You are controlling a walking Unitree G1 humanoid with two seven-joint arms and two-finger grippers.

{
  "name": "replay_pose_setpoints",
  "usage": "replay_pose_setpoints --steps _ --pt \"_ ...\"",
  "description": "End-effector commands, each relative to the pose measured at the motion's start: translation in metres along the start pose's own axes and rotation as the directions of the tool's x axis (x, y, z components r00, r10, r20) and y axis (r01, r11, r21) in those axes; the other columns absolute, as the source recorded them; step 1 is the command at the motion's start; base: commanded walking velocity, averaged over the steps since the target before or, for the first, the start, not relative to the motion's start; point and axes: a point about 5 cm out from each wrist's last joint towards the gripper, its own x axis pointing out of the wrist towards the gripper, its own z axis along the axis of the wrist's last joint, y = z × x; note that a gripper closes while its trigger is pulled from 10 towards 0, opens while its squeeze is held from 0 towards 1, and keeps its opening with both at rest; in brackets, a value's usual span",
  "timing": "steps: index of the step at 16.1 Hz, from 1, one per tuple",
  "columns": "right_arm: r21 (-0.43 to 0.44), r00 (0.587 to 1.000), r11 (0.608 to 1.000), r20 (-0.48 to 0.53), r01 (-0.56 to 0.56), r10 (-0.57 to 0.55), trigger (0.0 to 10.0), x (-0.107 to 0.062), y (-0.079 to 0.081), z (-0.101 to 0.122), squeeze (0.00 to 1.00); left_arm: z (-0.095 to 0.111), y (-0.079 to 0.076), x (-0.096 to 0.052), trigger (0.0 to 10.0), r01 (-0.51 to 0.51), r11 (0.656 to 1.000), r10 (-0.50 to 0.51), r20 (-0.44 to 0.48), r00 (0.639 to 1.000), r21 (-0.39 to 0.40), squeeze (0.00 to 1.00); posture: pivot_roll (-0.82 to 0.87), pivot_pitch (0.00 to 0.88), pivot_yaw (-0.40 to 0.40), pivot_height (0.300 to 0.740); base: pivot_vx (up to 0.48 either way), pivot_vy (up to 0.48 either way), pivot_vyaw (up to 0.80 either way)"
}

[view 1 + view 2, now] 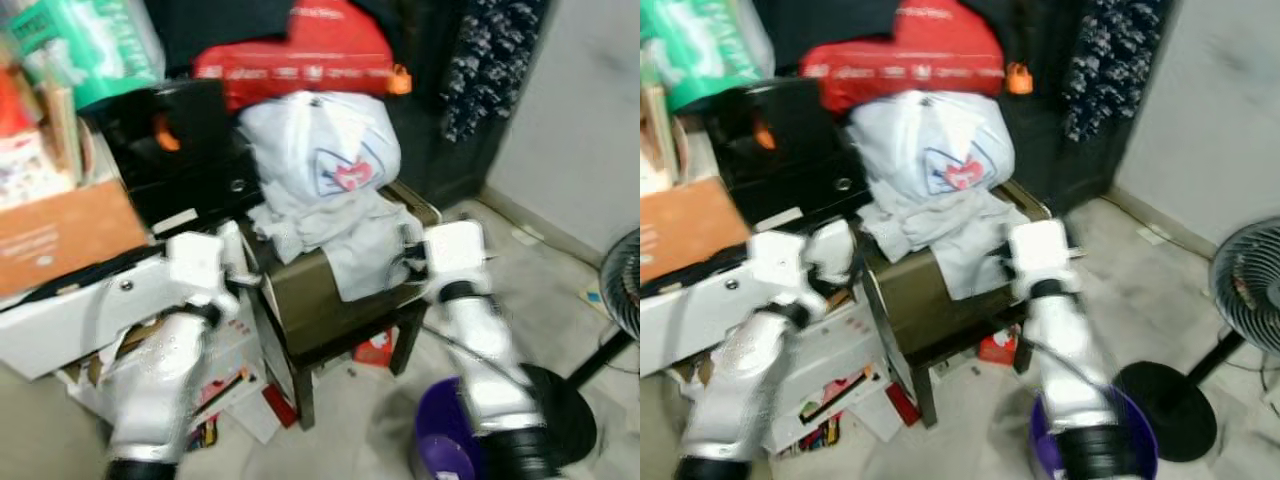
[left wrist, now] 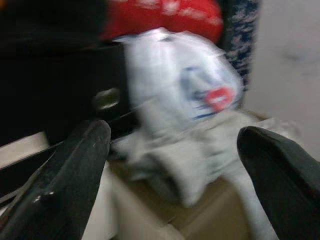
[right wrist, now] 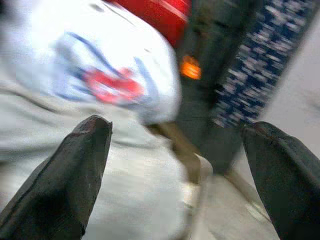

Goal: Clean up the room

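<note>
Grey-white clothes point(image 1: 335, 235) heaped on dark stool point(image 1: 330, 300), white bag point(image 1: 325, 145) on top. Pile sits between and just ahead of both pincers: left pincer point(image 2: 175, 165) and right pincer point(image 3: 175, 170) both spread apart, right nearer.

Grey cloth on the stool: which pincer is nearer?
Right. Right pincer is at the grey cloth's edge; left pincer sits off its other side, by the stool's corner.
</note>
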Motion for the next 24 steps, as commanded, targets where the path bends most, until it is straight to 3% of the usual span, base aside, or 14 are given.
replay_pose_setpoints --steps 1,9,24 --pt "-0.010 1.000 1.000 -0.005 0.015 -0.015 10.0 0.0002 -0.0054 -0.0016 0.00 0.0016 -0.0032 0.0009 10.0 0.008 1.000 -0.008 0.005 1.000 0.006 0.00 -0.08 0.000 0.029 0.740 0.000 0.000 0.80" --pt "-0.002 1.000 1.000 -0.002 0.011 -0.011 10.0 0.0000 -0.0039 -0.0018 0.00 0.0041 0.0050 0.0009 10.0 -0.080 0.996 0.080 0.014 0.997 0.042 0.00 -0.08 0.000 0.033 0.740 0.000 0.000 0.72" --pt "-0.006 1.000 1.000 -0.008 0.017 -0.017 10.0 -0.0006 -0.0058 -0.0016 0.00 0.0058 0.0048 0.0026 10.0 -0.116 0.992 0.115 0.016 0.993 0.041 0.00 -0.08 0.000 0.033 0.740 0.000 0.000 0.52"
